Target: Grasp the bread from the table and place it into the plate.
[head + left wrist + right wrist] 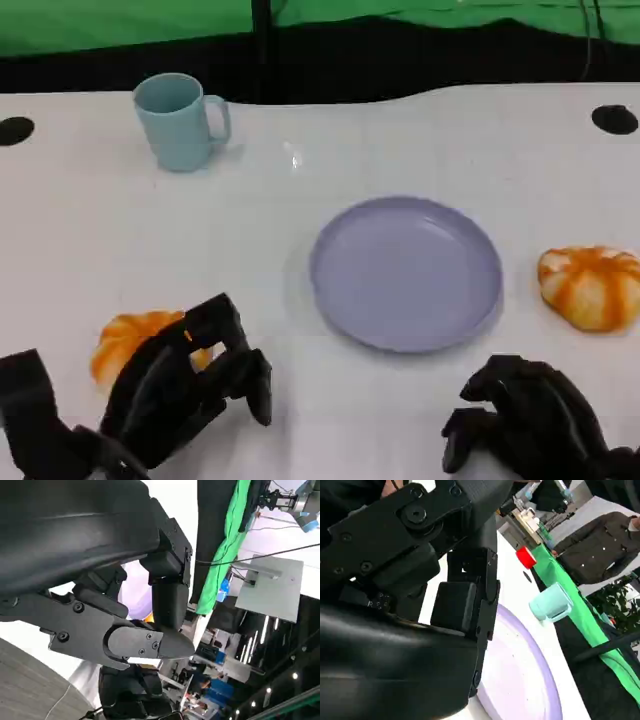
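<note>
Bread [135,340] lies on the tabletop [80,230] at the near left, well left of the empty purple plate [405,272]. The left hand [185,385] hovers over its near right side, fingers [250,380] apart and curled downward, holding nothing. Whether the fingers touch the bread cannot be told. A second bread [592,287] lies just right of the plate. The right hand [530,415] hovers near the front edge, fingers curled in, holding nothing. A blue mug [180,120] stands at the far left. Risk: the fingers sit off-centre over the rounded bread, so closing now would not enclose it.
</note>
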Controlling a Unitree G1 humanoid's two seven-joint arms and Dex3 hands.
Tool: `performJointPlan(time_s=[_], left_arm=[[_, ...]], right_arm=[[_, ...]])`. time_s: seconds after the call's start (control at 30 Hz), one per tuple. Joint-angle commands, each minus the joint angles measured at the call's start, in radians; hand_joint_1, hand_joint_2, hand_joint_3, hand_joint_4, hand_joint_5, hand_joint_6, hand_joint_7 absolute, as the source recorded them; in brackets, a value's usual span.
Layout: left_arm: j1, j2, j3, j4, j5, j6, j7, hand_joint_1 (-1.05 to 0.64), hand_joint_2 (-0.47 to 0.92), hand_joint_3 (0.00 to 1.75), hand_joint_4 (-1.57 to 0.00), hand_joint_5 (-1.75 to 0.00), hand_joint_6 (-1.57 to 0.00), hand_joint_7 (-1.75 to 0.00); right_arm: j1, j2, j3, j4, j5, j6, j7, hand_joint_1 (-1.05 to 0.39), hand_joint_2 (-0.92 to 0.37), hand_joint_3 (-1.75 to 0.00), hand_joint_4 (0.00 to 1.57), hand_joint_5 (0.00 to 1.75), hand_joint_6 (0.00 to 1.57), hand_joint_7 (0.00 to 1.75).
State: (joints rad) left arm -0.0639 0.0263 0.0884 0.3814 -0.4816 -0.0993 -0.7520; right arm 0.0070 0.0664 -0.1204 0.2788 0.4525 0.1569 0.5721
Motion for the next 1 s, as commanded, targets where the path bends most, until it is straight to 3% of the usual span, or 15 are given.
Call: performJointPlan(time_s=[0.03,0.8,1.0], left_arm=[[-0.012,0.009,0.008,0.009,0.013,-0.018,-0.008,-0.62,0.92,0.28,-0.84,-1.75,-0.6,-1.75],[-0.012,0.005,0.012,0.006,0.009,-0.008,-0.004,-0.63,0.92,0.27,-0.85,-1.75,-0.61,-1.75],[0.015,0.021,0.0,-0.052,0.101,-0.093,0.051,-0.63,0.92,0.3,-0.75,-1.75,-0.5,-1.7]], right_arm=[[-0.004,-0.008,-0.006,0.01,0.009,-0.011,0.009,-1.01,-0.73,0.0,1.54,0.79,1.57,0.36],[0.001,-0.006,-0.003,0.002,0.004,-0.012,0.0,-1.01,-0.73,0.0,1.54,0.79,1.57,0.37],[0.006,-0.006,0.0,-0.002,0.003,-0.016,0.003,-1.02,-0.73,0.0,1.54,0.79,1.57,0.37]])
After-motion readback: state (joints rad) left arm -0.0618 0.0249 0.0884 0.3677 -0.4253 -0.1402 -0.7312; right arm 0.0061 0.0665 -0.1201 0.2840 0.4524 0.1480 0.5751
